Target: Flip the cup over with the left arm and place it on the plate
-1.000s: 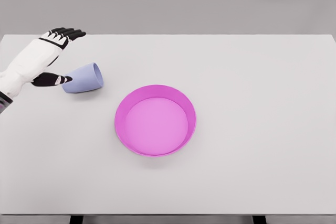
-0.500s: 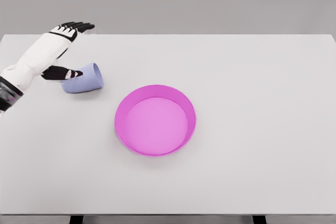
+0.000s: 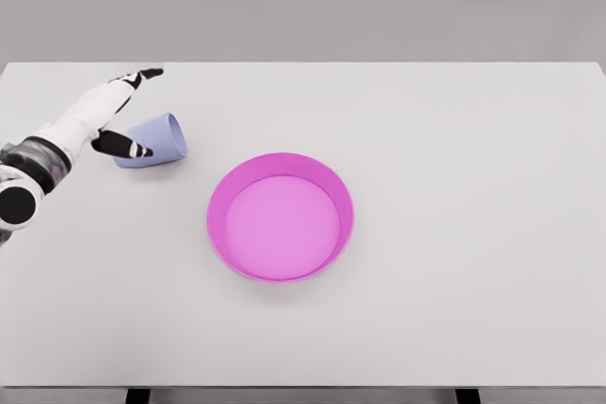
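A pale blue cup lies on its side on the white table, its mouth turned to the right. My left hand reaches in from the left edge with its fingers spread open. The black thumb lies across the cup's closed end while the other fingers stretch out beyond the cup, farther back on the table. The hand holds nothing. To the right of the cup, nearer the table's middle, sits a magenta plate with a raised rim. The right arm is out of view.
The white table fills the view, its front edge along the bottom of the picture.
My left arm has dropped lower and turned edge-on, with the wrist sinking toward the table. The thumb has slid onto the cup's closed end. Cup and plate have not moved.
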Controlling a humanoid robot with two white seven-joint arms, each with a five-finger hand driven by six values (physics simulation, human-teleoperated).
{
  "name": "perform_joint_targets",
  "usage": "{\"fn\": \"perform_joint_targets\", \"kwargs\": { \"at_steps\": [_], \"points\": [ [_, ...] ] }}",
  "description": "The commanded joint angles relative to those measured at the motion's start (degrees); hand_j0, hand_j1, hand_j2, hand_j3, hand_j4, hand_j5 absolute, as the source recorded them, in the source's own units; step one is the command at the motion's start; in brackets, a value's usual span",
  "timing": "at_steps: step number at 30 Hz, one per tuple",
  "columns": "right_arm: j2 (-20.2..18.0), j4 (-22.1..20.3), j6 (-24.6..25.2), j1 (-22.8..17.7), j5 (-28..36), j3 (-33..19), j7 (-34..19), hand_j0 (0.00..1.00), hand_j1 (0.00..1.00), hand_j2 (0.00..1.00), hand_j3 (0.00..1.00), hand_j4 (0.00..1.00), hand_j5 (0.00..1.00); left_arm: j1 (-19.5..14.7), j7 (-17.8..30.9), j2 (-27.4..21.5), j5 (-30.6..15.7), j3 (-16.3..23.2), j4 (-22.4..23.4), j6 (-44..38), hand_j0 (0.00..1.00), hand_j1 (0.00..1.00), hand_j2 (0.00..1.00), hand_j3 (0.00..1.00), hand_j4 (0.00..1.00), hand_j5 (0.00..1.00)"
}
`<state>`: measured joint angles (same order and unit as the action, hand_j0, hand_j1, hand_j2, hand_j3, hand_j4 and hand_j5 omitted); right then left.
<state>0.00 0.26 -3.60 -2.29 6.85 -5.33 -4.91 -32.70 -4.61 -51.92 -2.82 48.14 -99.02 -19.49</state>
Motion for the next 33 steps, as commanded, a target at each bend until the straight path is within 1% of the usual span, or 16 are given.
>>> {"fn": "perform_joint_targets", "kwargs": {
  "at_steps": [1, 6, 7, 9, 10, 13, 18, 33],
  "points": [
    [0.0, 0.0, 0.0, 0.0, 0.0, 0.0, 0.0, 1.00, 1.00, 1.00, 1.00, 1.00, 1.00, 0.0, 0.0, 1.0, 0.0, 0.9, 0.1, -3.5, 1.00, 1.00, 1.00, 1.00, 1.00, 1.00],
    [0.0, 0.0, 0.0, 0.0, 0.0, 0.1, 0.0, 1.00, 1.00, 1.00, 1.00, 1.00, 1.00, -0.1, 0.0, 2.4, -0.3, 1.2, 0.9, -4.2, 1.00, 1.00, 1.00, 1.00, 1.00, 1.00],
    [0.0, -0.1, 0.0, 0.0, 0.0, 0.1, 0.0, 1.00, 1.00, 1.00, 1.00, 1.00, 1.00, -0.5, 0.0, 2.5, -0.3, 2.0, 1.5, -4.2, 1.00, 1.00, 1.00, 1.00, 1.00, 1.00],
    [0.0, 0.0, 0.0, 0.0, 0.0, 0.0, -0.1, 1.00, 1.00, 1.00, 1.00, 1.00, 1.00, -0.9, 0.0, 3.1, -2.0, 2.2, 2.0, -4.2, 1.00, 1.00, 1.00, 1.00, 1.00, 1.00],
    [0.0, 0.0, 0.0, 0.0, 0.0, 0.0, 0.0, 1.00, 1.00, 1.00, 1.00, 1.00, 1.00, -1.0, 0.0, 3.1, -2.1, 2.2, 2.3, -4.2, 1.00, 1.00, 1.00, 1.00, 1.00, 1.00],
    [0.0, 0.0, 0.0, 0.0, 0.0, 0.0, 0.0, 1.00, 1.00, 1.00, 1.00, 1.00, 1.00, -1.0, 0.0, 4.5, -2.2, 2.3, 3.7, -4.3, 1.00, 1.00, 1.00, 1.00, 1.00, 1.00],
    [0.0, 0.0, 0.0, 0.0, 0.0, 0.0, 0.0, 1.00, 1.00, 1.00, 1.00, 1.00, 1.00, -1.1, 0.1, 4.5, -2.2, 2.3, 4.3, -4.3, 1.00, 1.00, 1.00, 1.00, 1.00, 1.00],
    [0.0, 0.0, 0.0, 0.0, 0.0, 0.1, 0.0, 1.00, 1.00, 1.00, 1.00, 1.00, 1.00, -1.1, 0.2, 7.3, -2.1, 2.3, 8.7, -4.3, 1.00, 1.00, 1.00, 1.00, 1.00, 1.00]
  ]
}}
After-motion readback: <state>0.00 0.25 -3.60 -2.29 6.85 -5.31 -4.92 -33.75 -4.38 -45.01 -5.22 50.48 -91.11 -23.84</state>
